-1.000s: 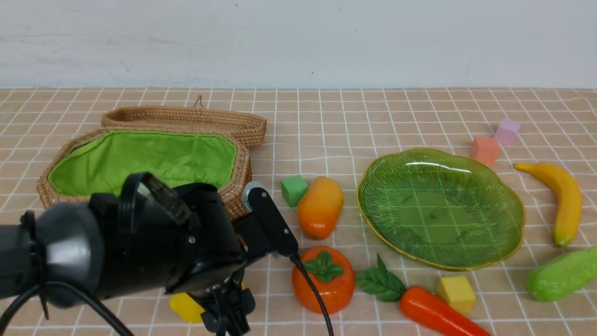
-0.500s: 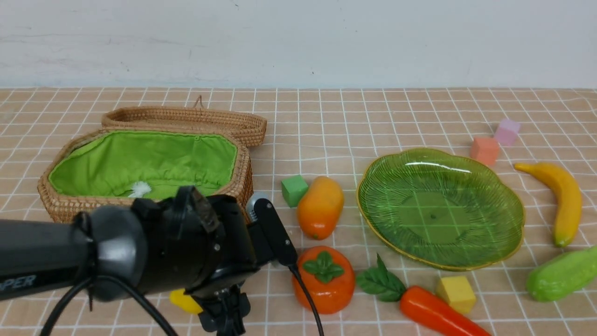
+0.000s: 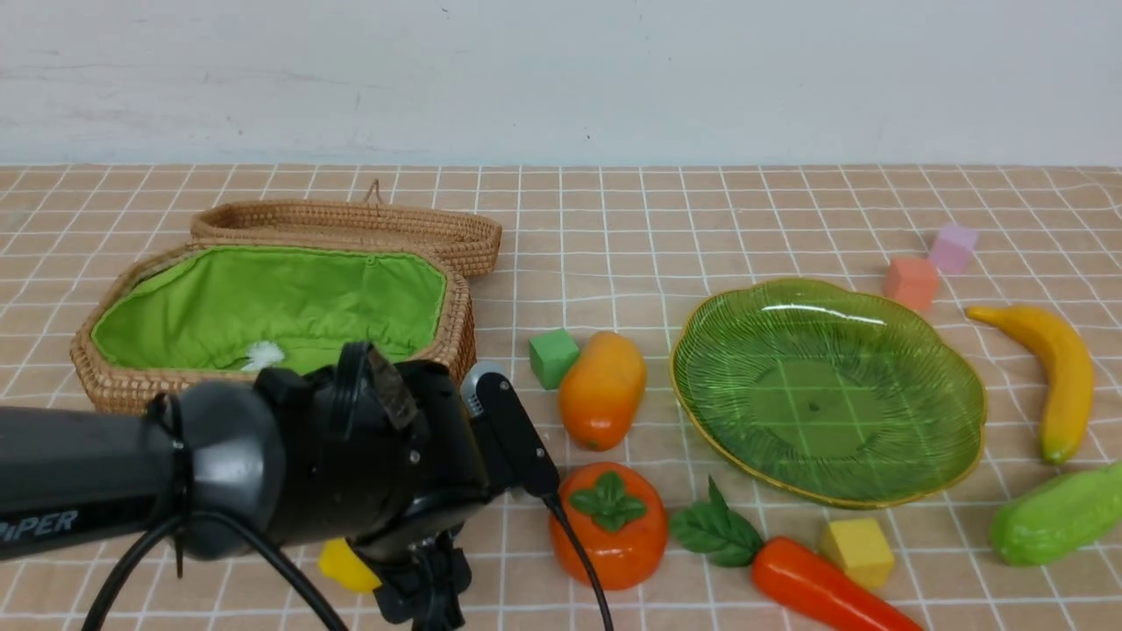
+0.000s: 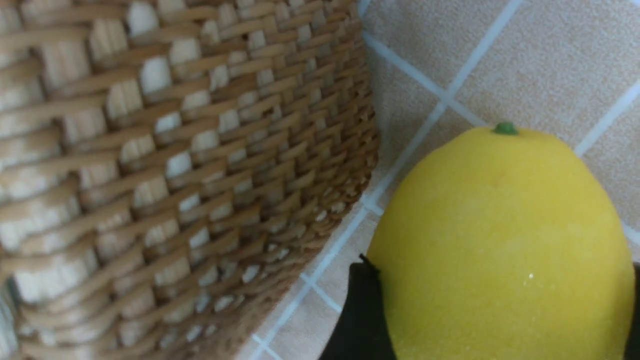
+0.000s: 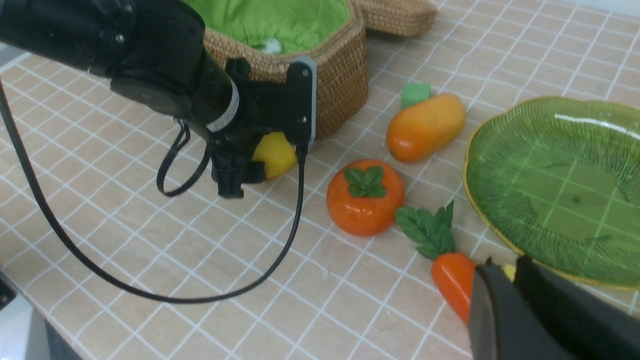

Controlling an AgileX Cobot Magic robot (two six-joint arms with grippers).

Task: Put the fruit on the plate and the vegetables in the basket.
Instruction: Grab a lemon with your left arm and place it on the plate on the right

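So our left claw has dropped from in front of the basket down to the worktop. It's now wide open, straddling the lemon, which sits just beside the basket wall. We can't quite tell if the pads are pressing it yet. Looks like the lemon is our first fruit. The plate is empty, and the basket holds only a small white scrap. Our right claw is nearly closed, holding nothing.
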